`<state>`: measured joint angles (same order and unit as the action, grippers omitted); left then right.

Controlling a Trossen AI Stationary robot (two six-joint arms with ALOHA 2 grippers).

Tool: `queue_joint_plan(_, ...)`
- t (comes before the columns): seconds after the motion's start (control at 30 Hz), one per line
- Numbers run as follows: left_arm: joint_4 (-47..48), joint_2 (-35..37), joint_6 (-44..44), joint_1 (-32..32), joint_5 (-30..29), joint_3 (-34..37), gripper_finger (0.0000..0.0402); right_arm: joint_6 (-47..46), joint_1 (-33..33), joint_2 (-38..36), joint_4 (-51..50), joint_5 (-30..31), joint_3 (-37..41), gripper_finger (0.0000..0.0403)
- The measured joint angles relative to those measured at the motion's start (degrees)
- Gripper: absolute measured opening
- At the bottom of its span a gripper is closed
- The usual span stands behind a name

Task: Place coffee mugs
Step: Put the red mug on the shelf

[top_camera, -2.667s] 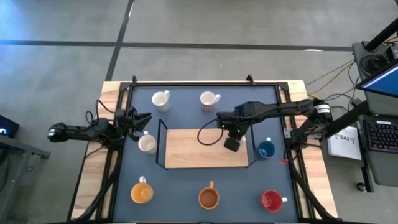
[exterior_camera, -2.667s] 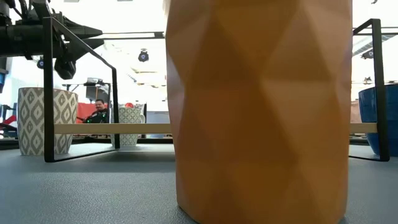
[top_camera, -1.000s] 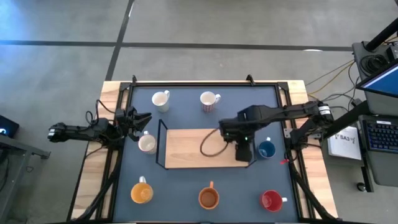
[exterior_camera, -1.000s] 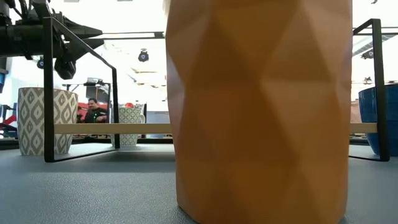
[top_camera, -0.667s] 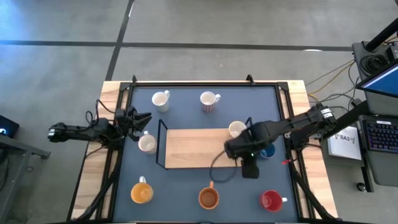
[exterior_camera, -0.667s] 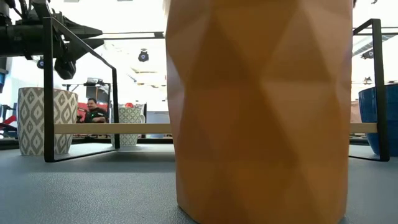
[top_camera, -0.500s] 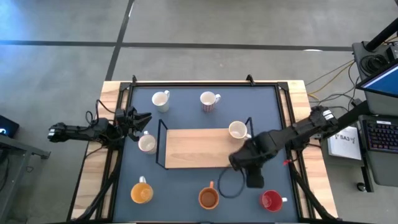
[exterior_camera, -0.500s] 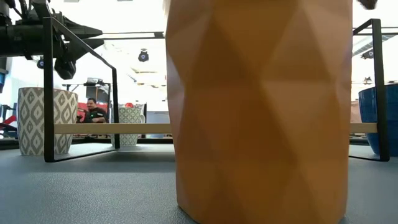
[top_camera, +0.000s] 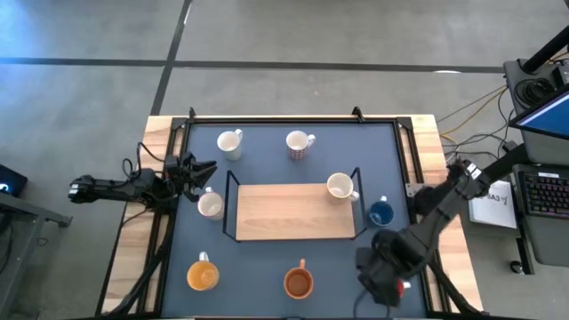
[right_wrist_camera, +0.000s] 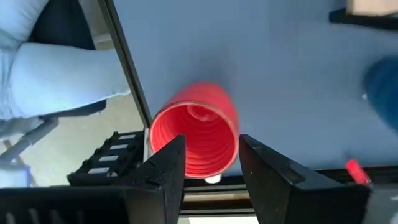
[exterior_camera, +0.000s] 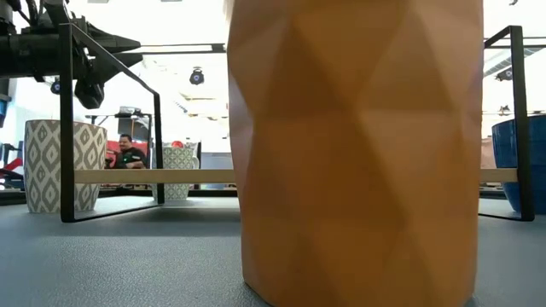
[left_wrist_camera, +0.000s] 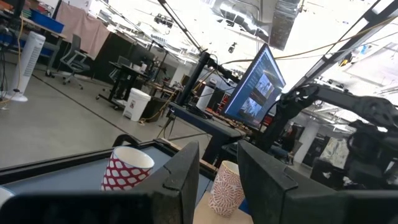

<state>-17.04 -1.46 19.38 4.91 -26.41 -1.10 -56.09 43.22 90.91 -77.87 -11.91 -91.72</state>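
My right gripper moves open over the red mug at the table's near right corner, fingers pointing down, and hides it from above. A white mug stands on the wooden rack, at its far right corner. A blue mug stands right of the rack. Two orange mugs stand near the front edge. Another white mug and a red-patterned mug stand at the back. My left gripper waits open at the left, beside a further white mug.
The rack's black wire frame rises around the wooden board. The near orange mug fills the low view. A black rail runs along the table's edge close to the red mug. A person sits far behind the table.
My right gripper has left the rack's right end and swung toward the table's near right corner, still moving above the red mug. The white mug it covered now stands in plain view on the rack's far right corner.
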Motion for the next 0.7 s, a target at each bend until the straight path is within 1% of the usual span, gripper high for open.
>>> queue_joint_plan(0.07, 0.00, -0.01, 0.00, 0.01, 0.00, 0.01, 0.0093, -2.92, 2.72, 0.61, 1.58, 1.35, 0.04, 0.0149)
queue_joint_plan(0.2, 0.02, 0.00, 0.01, 0.02, 0.00, 0.00, 0.0093, -7.65, 6.87, 2.74, 5.66, 1.43, 0.04, 0.0164)
queue_joint_plan(0.3, 0.06, 0.00, 0.00, 0.01, 0.00, 0.02, 0.0093, -10.47, 8.95, 4.68, 6.10, 1.58, 0.04, 0.0172)
queue_joint_plan(0.47, 0.33, -0.01, 0.01, 0.01, 0.00, 0.02, 0.0093, -11.40, 10.88, 8.24, 6.51, 1.33, 0.04, 0.0171)
queue_joint_plan(0.57, 0.46, 0.00, 0.00, 0.02, 0.00, 0.02, 0.0093, -10.93, 11.49, 9.60, 7.45, 0.03, 0.04, 0.0169)
queue_joint_plan(0.7, 0.46, 0.00, 0.01, 0.00, 0.00, 0.01, 0.0093, -10.81, 11.72, 11.53, 7.39, -0.02, 0.04, 0.0169)
